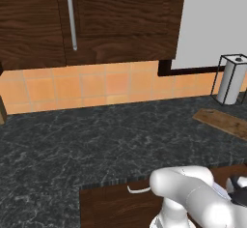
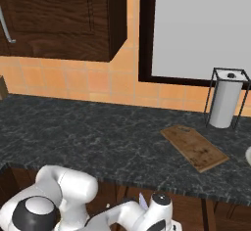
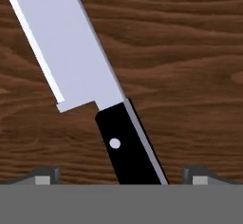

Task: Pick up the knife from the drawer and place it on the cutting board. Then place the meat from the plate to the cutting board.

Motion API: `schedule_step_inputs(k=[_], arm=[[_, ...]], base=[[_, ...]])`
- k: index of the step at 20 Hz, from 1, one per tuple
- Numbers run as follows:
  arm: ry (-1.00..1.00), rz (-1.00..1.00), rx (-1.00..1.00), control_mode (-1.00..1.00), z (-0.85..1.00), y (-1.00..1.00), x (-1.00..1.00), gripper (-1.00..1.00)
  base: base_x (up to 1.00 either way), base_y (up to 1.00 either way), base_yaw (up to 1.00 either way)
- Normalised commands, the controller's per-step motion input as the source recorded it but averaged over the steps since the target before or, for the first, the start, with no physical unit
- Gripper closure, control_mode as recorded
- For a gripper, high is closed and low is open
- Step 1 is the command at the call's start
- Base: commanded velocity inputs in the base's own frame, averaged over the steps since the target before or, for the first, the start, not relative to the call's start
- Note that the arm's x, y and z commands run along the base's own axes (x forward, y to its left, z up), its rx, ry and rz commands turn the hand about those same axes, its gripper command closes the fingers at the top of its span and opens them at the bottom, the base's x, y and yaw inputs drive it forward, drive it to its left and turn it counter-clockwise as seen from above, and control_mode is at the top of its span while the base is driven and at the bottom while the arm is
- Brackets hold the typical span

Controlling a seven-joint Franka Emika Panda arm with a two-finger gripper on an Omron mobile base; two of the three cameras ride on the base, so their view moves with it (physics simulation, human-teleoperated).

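The knife (image 3: 80, 61) lies flat on the wooden floor of the open drawer (image 1: 108, 205), its broad silver blade pointing away and its black handle (image 3: 126, 147) nearest the hand. My gripper (image 3: 122, 176) hovers just over the handle and is open. One fingertip (image 3: 45, 175) stands on each side of the handle, and neither touches it. The brown cutting board (image 2: 196, 148) rests bare on the dark counter to the right, also seen as the cutting board (image 1: 224, 122). A cream sliver of the plate (image 2: 248, 155) shows at the right edge. The meat is out of view.
A paper towel roll in a wire holder (image 2: 224, 103) stands behind the board against the tiled wall. Dark wood wall cabinets with a metal handle (image 1: 71, 17) hang over the black marbled counter (image 1: 87, 140). The arm's white links bend low in front of the counter edge.
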Motion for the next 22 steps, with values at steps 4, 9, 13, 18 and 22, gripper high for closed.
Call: schedule_step_inputs(k=[4,9,13,18,22], arm=[[0.00,0.00,0.00,-1.00,-0.42,0.00,0.04,-1.00],[0.00,0.00,0.00,-1.00,-0.22,0.00,0.00,-1.00],[0.00,0.00,0.00,-1.00,-0.11,0.00,0.00,-1.00],[0.00,0.00,0.00,-1.00,0.00,0.00,0.00,1.00],[0.00,0.00,0.00,-1.00,0.00,0.00,-0.04,1.00]], base=[[0.00,0.00,0.00],[0.00,0.00,0.00],[0.00,0.00,0.00],[0.00,0.00,0.00],[0.00,0.00,0.00]])
